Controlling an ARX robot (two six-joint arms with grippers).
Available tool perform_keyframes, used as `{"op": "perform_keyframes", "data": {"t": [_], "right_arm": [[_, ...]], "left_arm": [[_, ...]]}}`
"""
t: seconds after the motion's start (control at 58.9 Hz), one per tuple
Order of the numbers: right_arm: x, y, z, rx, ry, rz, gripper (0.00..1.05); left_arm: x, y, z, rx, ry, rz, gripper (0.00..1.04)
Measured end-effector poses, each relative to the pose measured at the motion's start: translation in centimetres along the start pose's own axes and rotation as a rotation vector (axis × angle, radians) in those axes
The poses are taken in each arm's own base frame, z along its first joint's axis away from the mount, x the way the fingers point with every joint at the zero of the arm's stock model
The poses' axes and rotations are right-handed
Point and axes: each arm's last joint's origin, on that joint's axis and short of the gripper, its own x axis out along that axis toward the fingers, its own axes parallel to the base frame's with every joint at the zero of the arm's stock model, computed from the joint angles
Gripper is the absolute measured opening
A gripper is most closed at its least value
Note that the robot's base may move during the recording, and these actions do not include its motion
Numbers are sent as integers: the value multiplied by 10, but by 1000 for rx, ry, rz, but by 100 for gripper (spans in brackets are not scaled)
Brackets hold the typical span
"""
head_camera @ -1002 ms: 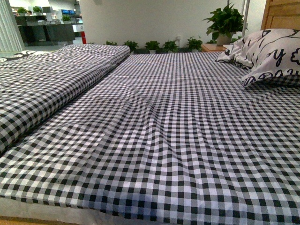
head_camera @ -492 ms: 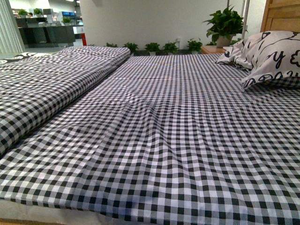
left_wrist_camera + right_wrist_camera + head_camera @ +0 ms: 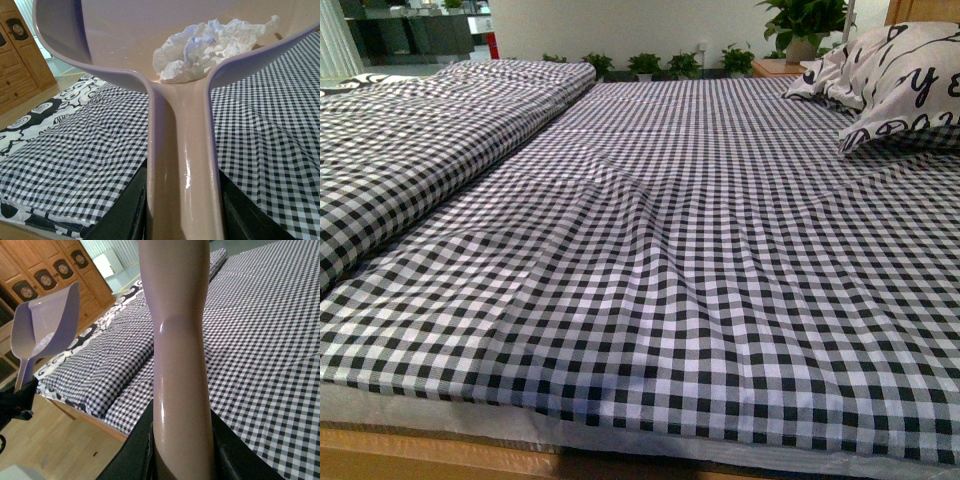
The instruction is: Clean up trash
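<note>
The trash, a crumpled white paper wad (image 3: 210,47), lies inside the pinkish-beige dustpan (image 3: 115,35) in the left wrist view. My left gripper (image 3: 182,210) is shut on the dustpan handle (image 3: 182,150) and holds the pan above the checked bed. In the right wrist view my right gripper (image 3: 182,450) is shut on the pinkish brush handle (image 3: 180,340), which rises upright. The dustpan (image 3: 45,325) also shows there, raised beyond the bed's edge, with a bit of white in it. Neither gripper shows in the front view.
A black-and-white checked bedspread (image 3: 700,260) fills the front view, with a folded duvet (image 3: 410,150) at left and patterned pillows (image 3: 900,80) at back right. Potted plants (image 3: 645,63) line the far wall. Wooden cabinets (image 3: 50,270) and wood floor (image 3: 50,445) lie beside the bed.
The front view has tilted down: the bed's near edge and wooden frame now show at the bottom, and the wall and plants have slid up.
</note>
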Motion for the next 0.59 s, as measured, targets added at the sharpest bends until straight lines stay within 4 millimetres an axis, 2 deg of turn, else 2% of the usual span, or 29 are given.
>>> {"op": "perform_keyframes", "data": {"t": [0.594], "right_arm": [[0,0,0,0,0,0,20]], "left_arm": [[0,0,0,0,0,0,27]]}}
